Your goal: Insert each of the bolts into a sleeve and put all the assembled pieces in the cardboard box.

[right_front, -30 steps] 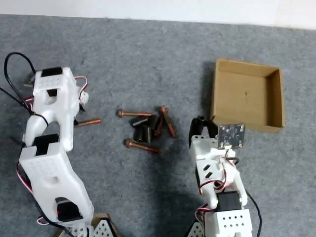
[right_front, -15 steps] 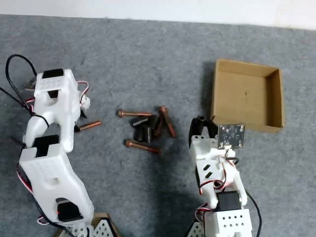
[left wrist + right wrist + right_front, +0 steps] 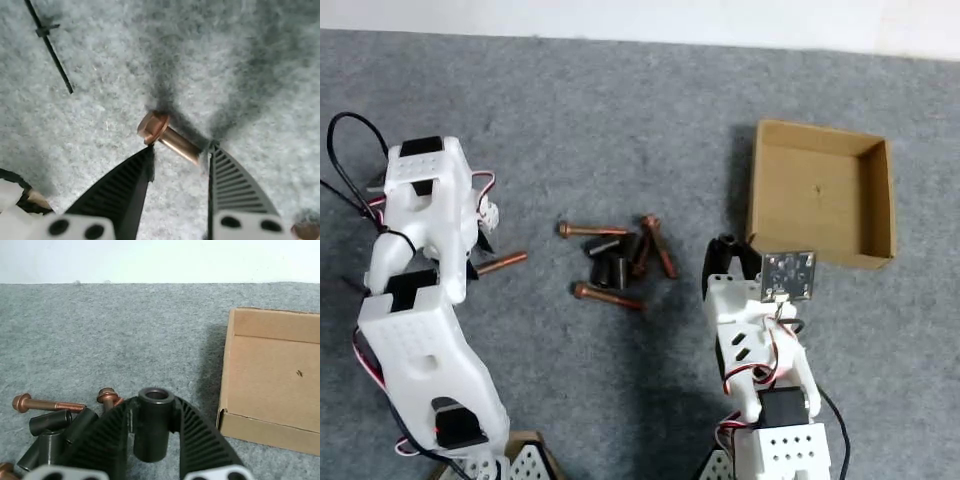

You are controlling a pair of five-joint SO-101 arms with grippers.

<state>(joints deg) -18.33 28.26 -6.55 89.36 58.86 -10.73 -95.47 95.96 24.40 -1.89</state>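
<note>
My left gripper [image 3: 180,150] is part open over a copper bolt [image 3: 167,137] that lies on the grey carpet. From above, that bolt [image 3: 503,263] sticks out from under the left arm, pointing toward the pile. My right gripper [image 3: 152,405] is shut on an upright black sleeve [image 3: 151,435]; it stands in front of the cardboard box [image 3: 820,190]. Between the arms lies a pile: four loose bolts [image 3: 590,230] [image 3: 608,295] [image 3: 660,245] around several black sleeves [image 3: 612,268]. The wrist view shows the box [image 3: 280,385] open and bare inside.
A black cable [image 3: 50,50] with a tie runs over the carpet near the left gripper. A white wall [image 3: 640,15] borders the far edge. Open carpet lies between the pile and the box.
The left arm has shifted slightly and the bolt under its gripper has swung toward the table's front. The right arm and the pile have not moved.
</note>
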